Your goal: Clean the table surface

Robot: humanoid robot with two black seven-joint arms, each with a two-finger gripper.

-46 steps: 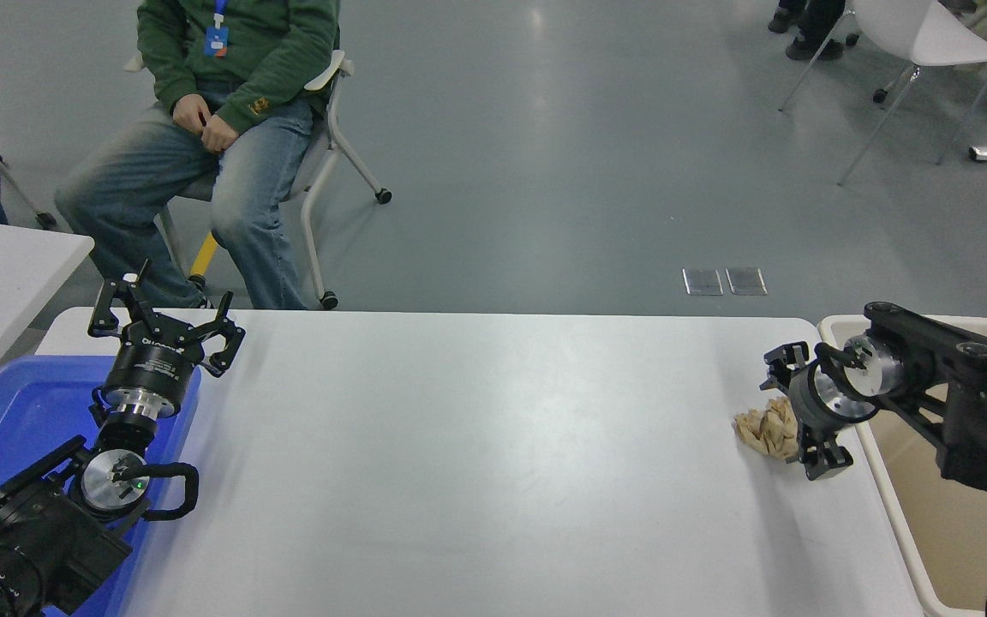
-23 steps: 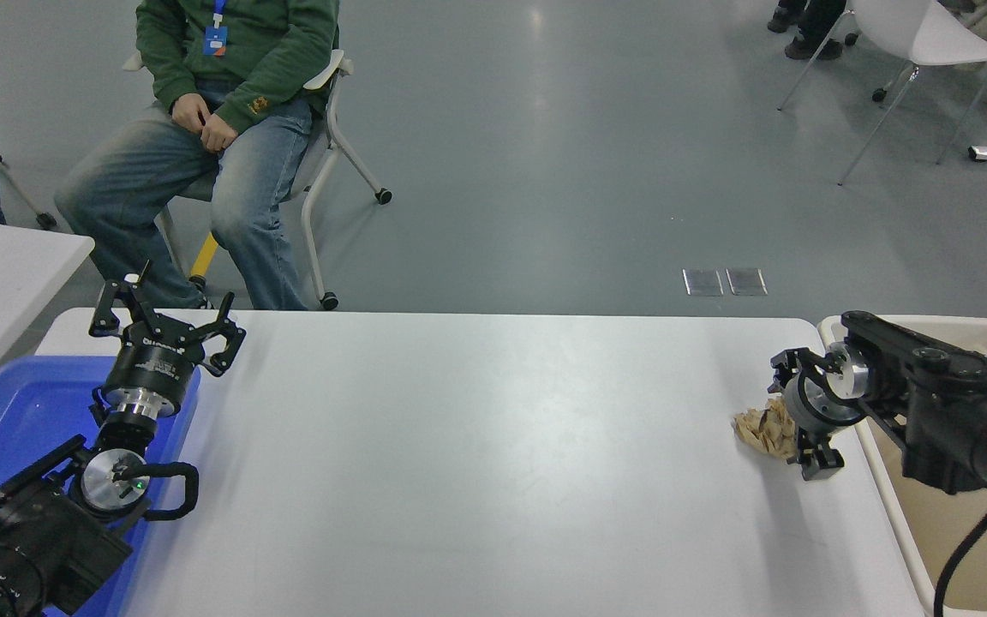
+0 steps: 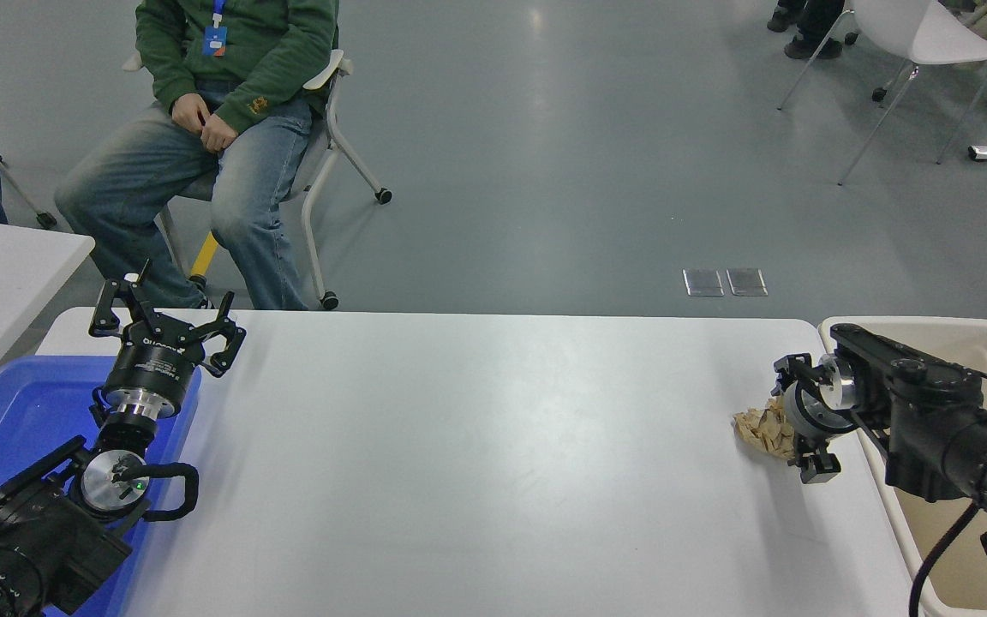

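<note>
Across the middle of the head view lies the table surface (image 3: 476,463), a large, smooth, matte white rectangular top with rounded corners, widest item present and mostly bare. Near its right edge rests one crumpled tan paper wad (image 3: 761,428), lying on the white top just short of the rim. Right gripper (image 3: 795,418), black, on a black arm entering from the right edge: positioned directly against the wad's right side, one finger showing above the wad and one below, so the fingers stand apart on either side of the paper's near end; whether they actually press on the paper cannot be told from this angle. Beside the table's right edge stands a cream plastic bin (image 3: 973,330), open-topped, the right arm passing over it. Left gripper (image 3: 166,321), black, fingers spread wide and holding nothing, parked at the lower left on its black arm above a blue plastic tray (image 3: 5,411) that sits at the table's left end. Further left, a corner of a smaller white table (image 3: 5,266). Beyond the far edge, a seated person in a green sweatshirt and blue jeans (image 3: 202,128), hands (image 3: 202,120) together in the lap, on a white wheeled chair (image 3: 331,128). Grey floor behind.
</note>
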